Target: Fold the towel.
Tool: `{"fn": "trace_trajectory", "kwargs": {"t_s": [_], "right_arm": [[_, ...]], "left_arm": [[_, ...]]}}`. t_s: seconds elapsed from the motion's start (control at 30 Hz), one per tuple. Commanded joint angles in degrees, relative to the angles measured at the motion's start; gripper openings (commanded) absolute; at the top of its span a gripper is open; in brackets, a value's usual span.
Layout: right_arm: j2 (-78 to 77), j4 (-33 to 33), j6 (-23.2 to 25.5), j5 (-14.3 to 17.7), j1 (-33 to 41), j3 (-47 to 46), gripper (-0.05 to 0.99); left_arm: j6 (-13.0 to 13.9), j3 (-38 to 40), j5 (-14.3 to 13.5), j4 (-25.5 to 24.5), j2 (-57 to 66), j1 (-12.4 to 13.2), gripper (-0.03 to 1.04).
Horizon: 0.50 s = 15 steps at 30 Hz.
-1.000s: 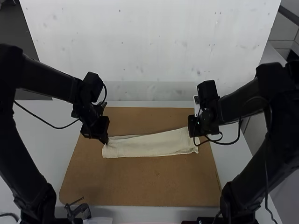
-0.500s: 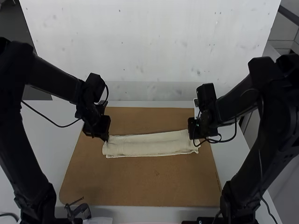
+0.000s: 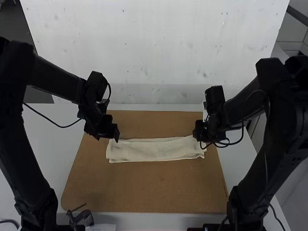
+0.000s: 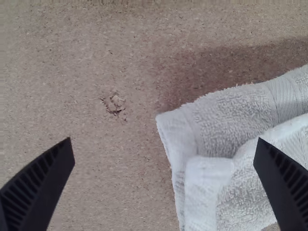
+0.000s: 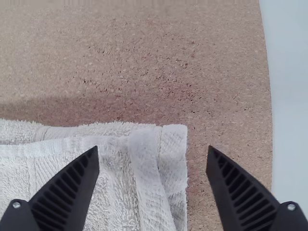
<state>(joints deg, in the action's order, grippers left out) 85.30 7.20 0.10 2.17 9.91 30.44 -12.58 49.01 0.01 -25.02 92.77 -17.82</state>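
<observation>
Off-white terry towel [image 3: 154,150], folded into a strip, lies across the brown board [image 3: 144,190], nearing its right edge. Left gripper [image 4: 164,139] and right gripper [image 5: 153,147]: jaws parted at opposite ends. Lengthwise fold apparently laid; next, probably, one end over the other.

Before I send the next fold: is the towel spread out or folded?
Folded. The towel lies as a long, narrow strip, and at one end a second layer sits atop another.
</observation>
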Motion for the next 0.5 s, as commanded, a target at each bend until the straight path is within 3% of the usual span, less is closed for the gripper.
{"fn": "trace_trajectory", "kwargs": {"t_s": [0.0,0.17,0.47], "right_arm": [[-1.8,-0.4,1.8,-2.3,-1.8,1.1,0.68],[0.7,-4.1,3.0,-6.2,-5.4,3.1,0.68],[11.2,-6.4,5.0,-8.5,-6.0,6.2,0.68]], "left_arm": [[1.6,1.9,-0.2,0.2,-3.1,1.2,0.97],[1.9,2.4,0.2,0.2,-5.3,2.7,0.97],[2.2,2.6,1.4,-0.1,-7.0,4.2,0.97]]}}
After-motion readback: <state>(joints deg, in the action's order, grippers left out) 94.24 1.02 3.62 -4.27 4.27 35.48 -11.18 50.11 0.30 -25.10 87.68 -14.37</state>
